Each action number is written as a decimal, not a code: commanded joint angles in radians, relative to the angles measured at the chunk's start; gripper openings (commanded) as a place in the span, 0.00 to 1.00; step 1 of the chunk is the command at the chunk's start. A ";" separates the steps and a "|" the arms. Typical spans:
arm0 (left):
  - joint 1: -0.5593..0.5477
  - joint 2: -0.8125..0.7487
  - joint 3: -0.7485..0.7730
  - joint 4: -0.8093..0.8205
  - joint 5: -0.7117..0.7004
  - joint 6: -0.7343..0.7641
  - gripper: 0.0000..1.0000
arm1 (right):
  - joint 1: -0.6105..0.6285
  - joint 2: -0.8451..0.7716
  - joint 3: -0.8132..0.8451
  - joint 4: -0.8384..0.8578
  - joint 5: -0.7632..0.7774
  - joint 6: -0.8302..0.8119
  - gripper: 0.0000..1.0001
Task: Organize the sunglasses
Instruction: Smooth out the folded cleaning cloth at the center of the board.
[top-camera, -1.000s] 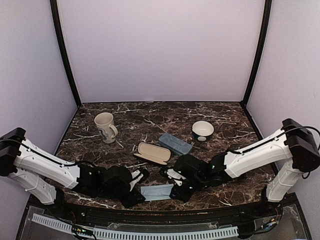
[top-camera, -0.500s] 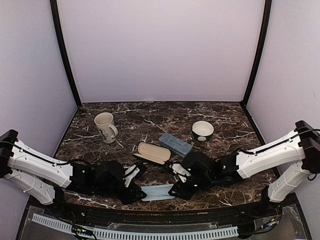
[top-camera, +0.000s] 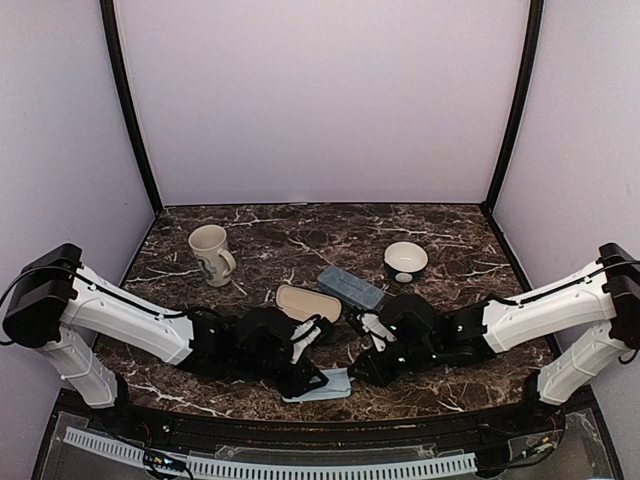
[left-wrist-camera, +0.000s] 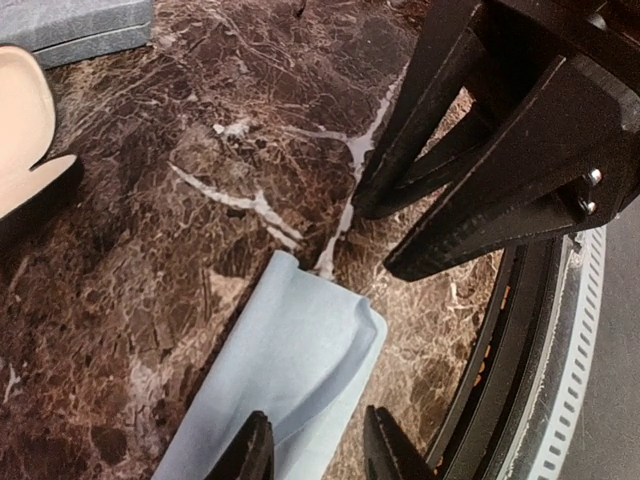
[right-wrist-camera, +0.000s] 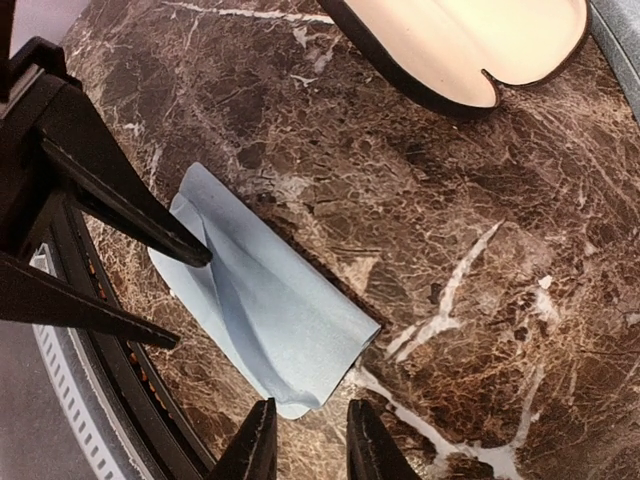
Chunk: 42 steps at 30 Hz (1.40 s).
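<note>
- Although the task turns on the sunglasses, neither pair shows in any view. They may lie hidden under the arms, so I cannot tell where they are.
- Judged as sunglasses go, they should be light, slim and easily bent, with lenses that scratch and slip. A pinch across the bridge, or on the frame beside a hinge, looks safer than one on a lens or a thin arm.
- Between the grippers lies a pale blue cloth (right-wrist-camera: 270, 310), soft and limp, at the near edge of the table (top-camera: 300, 230).
- The left gripper (left-wrist-camera: 315, 450) is spread, its fingers straddling one end of the cloth and gripping nothing. The right gripper (right-wrist-camera: 305, 440) is likewise parted and empty, just off the cloth's other end.
- An open glasses case (top-camera: 308, 303), beige inside, lies just beyond them, with a closed blue-grey case (top-camera: 350, 288) near it.
- The black rim (left-wrist-camera: 505, 320) runs just beside the cloth, so room is tight on the near side. Bare marble shows farther back, between the mug (top-camera: 210, 253) and the bowl (top-camera: 405, 260).
</note>
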 joint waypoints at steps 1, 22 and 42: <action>0.013 0.036 0.048 -0.008 0.100 0.038 0.33 | -0.007 -0.017 -0.018 0.031 0.008 0.018 0.25; 0.049 0.145 0.106 -0.015 0.268 0.069 0.46 | -0.011 -0.037 -0.043 0.030 0.010 0.025 0.25; 0.043 0.108 0.075 -0.095 0.307 0.020 0.41 | -0.011 -0.031 -0.041 0.029 0.005 0.025 0.25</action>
